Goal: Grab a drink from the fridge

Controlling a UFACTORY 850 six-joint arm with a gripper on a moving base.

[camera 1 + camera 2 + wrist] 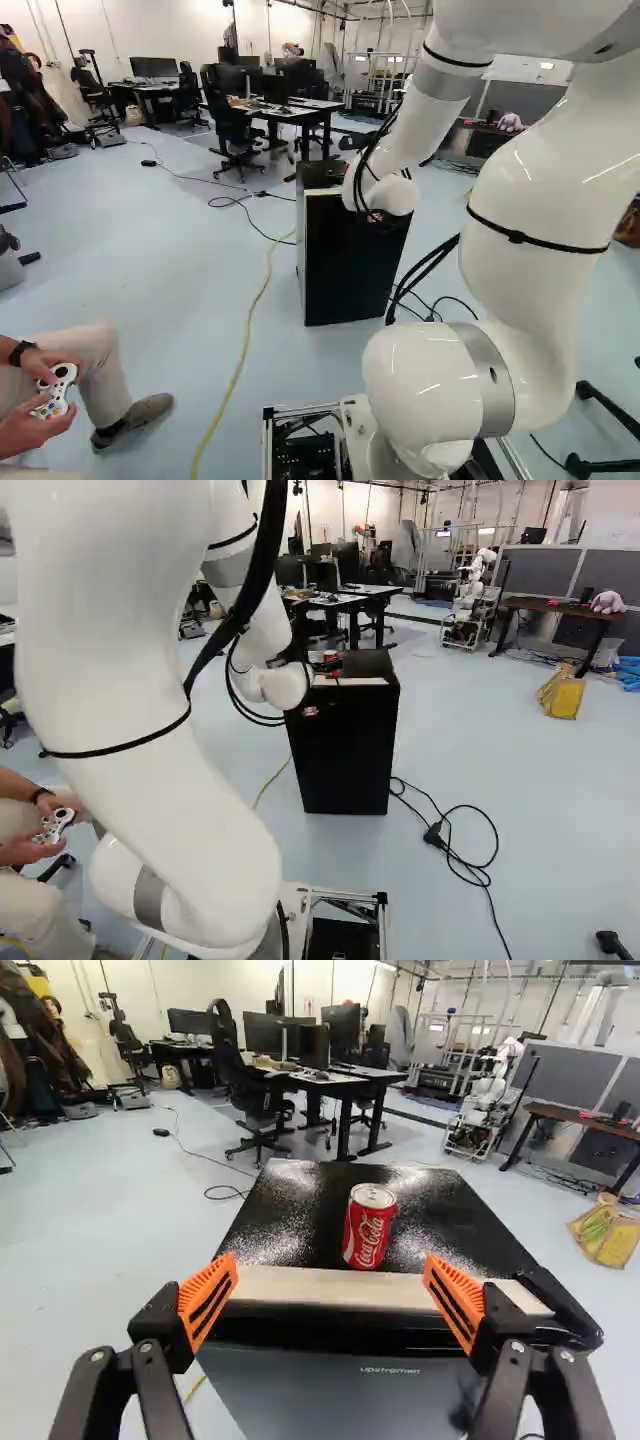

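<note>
Fridge (352,265), left base view: a black box on the floor near twelve o'clock; only here does a long stretch of yellow cord (245,350) show, toward seven. The white arm (540,190) fills one to five.
Gripper (322,667), right base view: partly hidden, near the fridge's top, toward eleven.
Plug and cable (434,835), right base view: on the floor around four, only partly visible from the left base view.
Another robot (470,600), right base view: far back, toward one.
Drink can (369,1228), wrist view: red, upright on the fridge top, fully shown only here; beyond the fingertips, just past twelve from the gripper.
Orange pads (208,1302), wrist view: spread wide, nothing gripped.
</note>
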